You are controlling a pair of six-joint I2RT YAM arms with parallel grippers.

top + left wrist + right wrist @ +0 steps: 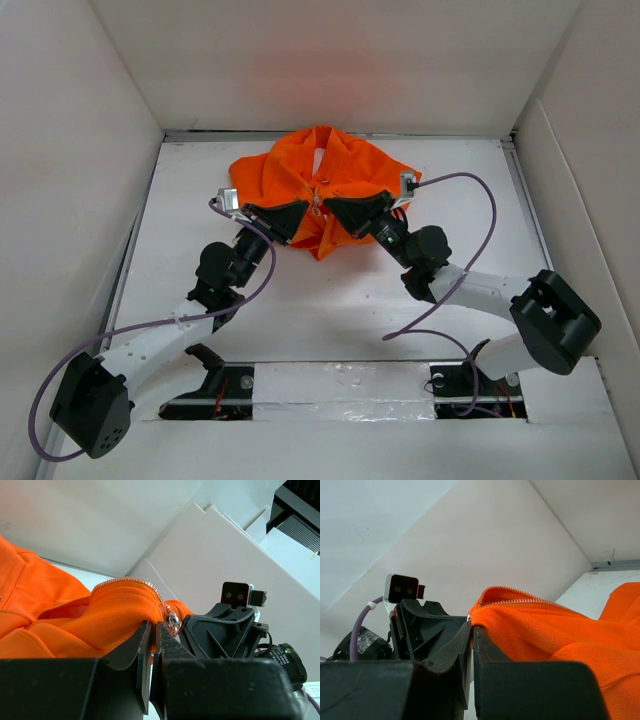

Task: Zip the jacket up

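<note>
One orange jacket (340,170) on one white table (330,300); one silvery zipper pull (172,621) showing. Two arms, left arm (160,340) and right arm (480,290), one gripper apiece: left gripper (303,213), right gripper (332,207). Two purple cables, one per arm: left cable (100,340), right cable (494,215).

White table (340,310) fills the middle of the frame. A crumpled orange jacket (345,175) lies on it at upper centre, near the far edge. At the bottom edge, left arm base (205,385) and right arm base (470,383) flank a silvery strip (330,410).
</note>
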